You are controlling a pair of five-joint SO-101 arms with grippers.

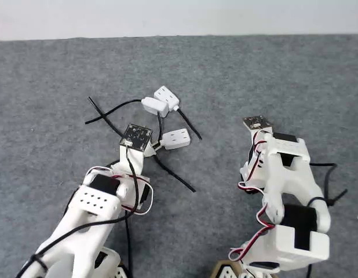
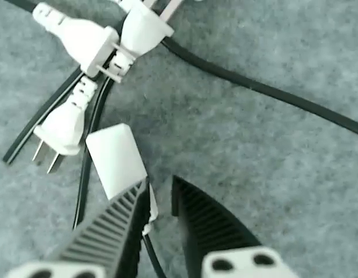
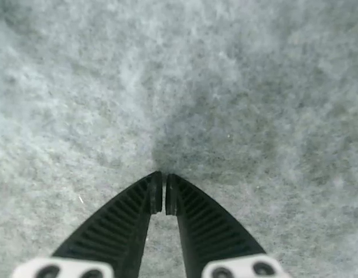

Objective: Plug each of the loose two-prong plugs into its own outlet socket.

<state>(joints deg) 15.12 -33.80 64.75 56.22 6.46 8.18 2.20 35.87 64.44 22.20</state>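
The counter (image 1: pixel 271 81) is covered all over in grey felt. On its middle-left part lies a tangle of black cords (image 1: pixel 174 175), which cross one another and trail off in several directions. Among them are three white sockets: the far socket (image 1: pixel 166 95) lies touching another that is turned on its side, and the near socket (image 1: pixel 176 138) lies just beside a cord. A bare plug (image 2: pixel 60 124) lies flat on the felt with both prongs free, alongside a cord.
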